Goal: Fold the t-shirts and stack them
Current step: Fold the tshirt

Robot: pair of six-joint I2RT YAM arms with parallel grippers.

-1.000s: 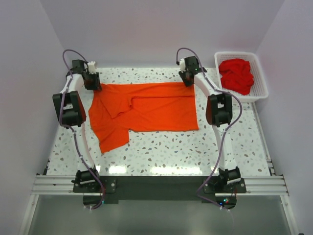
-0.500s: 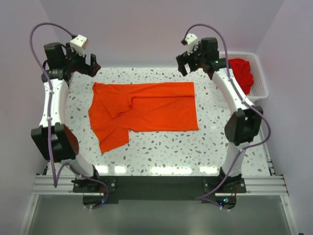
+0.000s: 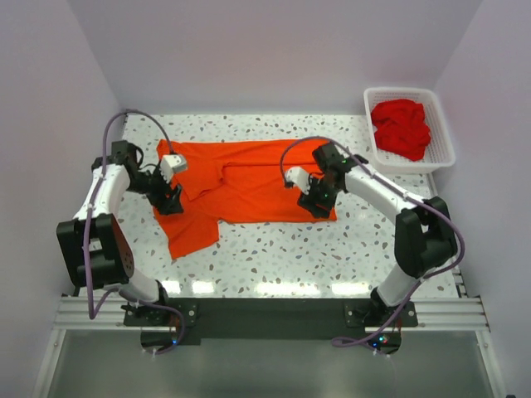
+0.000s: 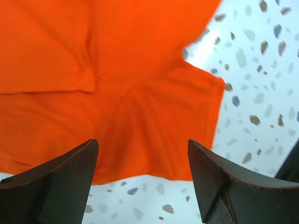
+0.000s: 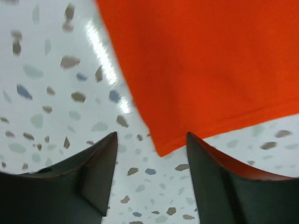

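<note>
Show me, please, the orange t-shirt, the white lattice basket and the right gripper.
orange t-shirt [image 3: 257,189]: top view, middle of its spread body.
white lattice basket [image 3: 441,133]: top view, its right wall.
right gripper [image 5: 152,139]: right wrist view, midway between its open fingertips, over the shirt's corner.

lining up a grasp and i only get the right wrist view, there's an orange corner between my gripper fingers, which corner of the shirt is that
Observer: From above, the right gripper hangs over the near right corner of the orange t-shirt.
Operator: where's the left arm
Observer: The left gripper is open over the shirt's left edge, holding nothing.
Operator: any more shirts waiting
Observer: Yes, deeper red t-shirts lie bunched in the white basket at the far right.
</note>
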